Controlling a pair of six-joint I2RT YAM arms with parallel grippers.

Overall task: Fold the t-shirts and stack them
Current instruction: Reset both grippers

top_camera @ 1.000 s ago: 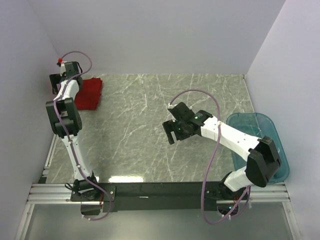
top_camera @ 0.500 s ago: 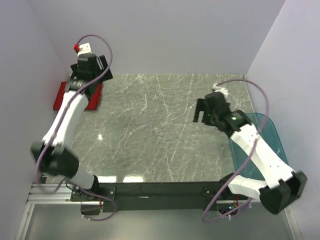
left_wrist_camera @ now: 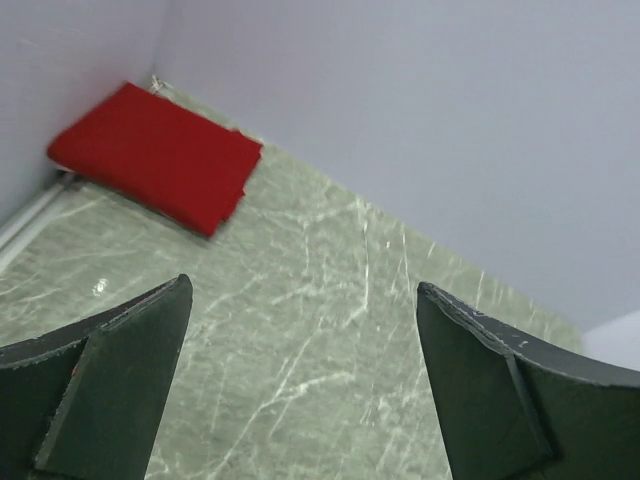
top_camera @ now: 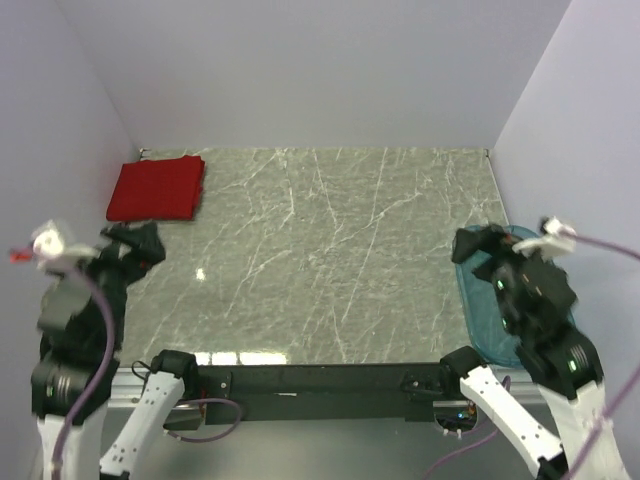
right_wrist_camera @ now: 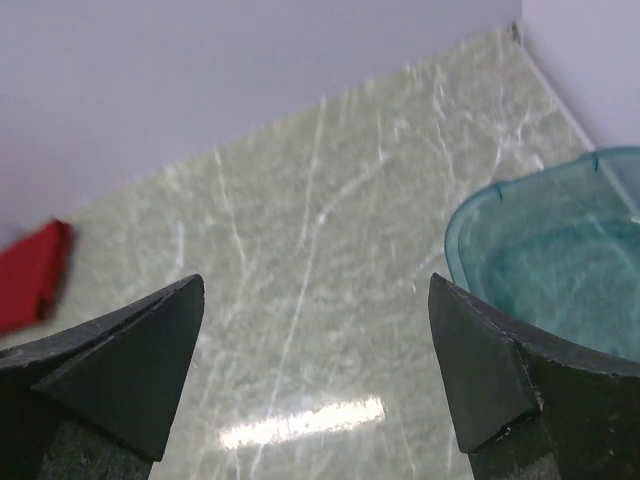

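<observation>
A deep red t-shirt [top_camera: 156, 188] lies folded flat at the far left corner of the marble table; it also shows in the left wrist view [left_wrist_camera: 155, 155] and at the left edge of the right wrist view [right_wrist_camera: 30, 275]. The light pink t-shirt is out of view. My left gripper [top_camera: 135, 245] is raised at the near left, open and empty, jaws wide apart [left_wrist_camera: 300, 380]. My right gripper [top_camera: 480, 250] is raised at the near right beside the bin, open and empty [right_wrist_camera: 315, 380].
A translucent teal-blue plastic bin [top_camera: 480, 310] stands at the right edge of the table, seen empty in the right wrist view [right_wrist_camera: 560, 260]. Grey walls close the table at the back, left and right. A black rail runs along the near edge.
Both arms have pulled back toward the near edge and lifted: the left gripper left the red t-shirt, the right gripper moved from the table's middle to beside the bin.
</observation>
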